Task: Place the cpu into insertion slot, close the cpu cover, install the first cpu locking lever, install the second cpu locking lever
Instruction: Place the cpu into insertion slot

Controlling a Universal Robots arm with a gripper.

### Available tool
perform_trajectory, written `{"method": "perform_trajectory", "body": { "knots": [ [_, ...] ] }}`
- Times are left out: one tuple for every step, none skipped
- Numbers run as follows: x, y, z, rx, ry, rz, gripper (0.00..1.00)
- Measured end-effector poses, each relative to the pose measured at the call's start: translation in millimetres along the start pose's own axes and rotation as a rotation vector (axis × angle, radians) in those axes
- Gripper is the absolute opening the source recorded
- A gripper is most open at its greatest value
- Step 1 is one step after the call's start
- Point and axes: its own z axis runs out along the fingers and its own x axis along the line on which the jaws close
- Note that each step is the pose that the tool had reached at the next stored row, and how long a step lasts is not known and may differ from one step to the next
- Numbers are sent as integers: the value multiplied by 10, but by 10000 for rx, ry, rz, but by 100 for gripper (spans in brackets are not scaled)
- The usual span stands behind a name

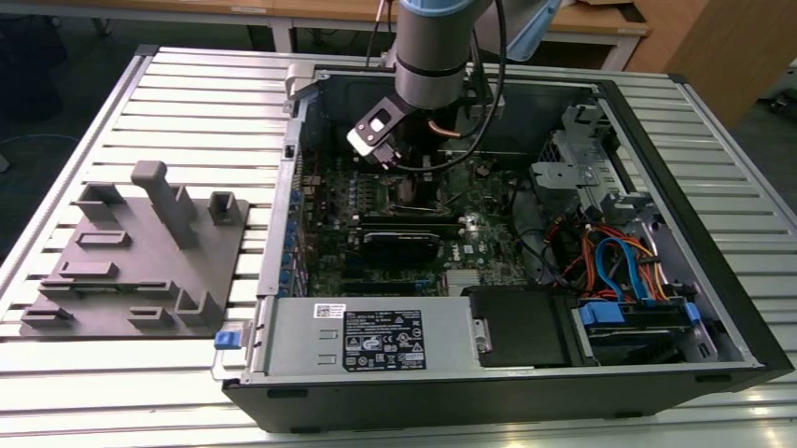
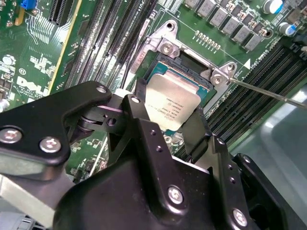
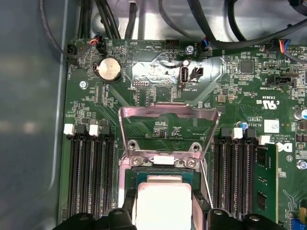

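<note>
- Step one: my black gripper [image 2: 168,115], fingers pinching the silver-grey square cpu [image 2: 175,101], hangs at the dark silver-rimmed insertion slot [image 2: 191,61], 12 o'clock from the black module [image 1: 398,245].
- Silvery cpu cover [image 3: 168,112] is open; seating probably wants it level.

Grey arm [image 1: 430,58], blue cap [image 1: 439,9], black screw-studded end effector [image 2: 165,115]
</note>
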Motion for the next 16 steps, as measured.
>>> {"method": "perform_trajectory", "body": {
  "knots": [
    [1, 0, 3, 0, 2, -11, 54],
    [1, 0, 5, 1, 0, -11, 54],
    [1, 0, 7, 1, -1, -8, 54],
    [2, -1, 10, 1, -1, 9, 54],
    [2, -1, 12, 0, -2, 34, 54],
    [3, -1, 15, -1, -2, 58, 54],
    [3, -1, 18, -2, -2, 76, 54],
    [4, -1, 21, -2, -4, 94, 54],
    [4, -1, 25, -2, -4, 109, 54],
    [4, -2, 29, -3, -5, 123, 54],
    [5, -2, 34, -3, -5, 133, 54],
    [6, -2, 41, -2, -7, 138, 54],
    [6, -3, 47, 1, -9, 141, 54],
    [6, -3, 52, -1, -9, 142, 54],
    [6, -3, 53, -2, -7, 143, 54],
    [6, -3, 54, -2, -8, 143, 54]
  ]
}}
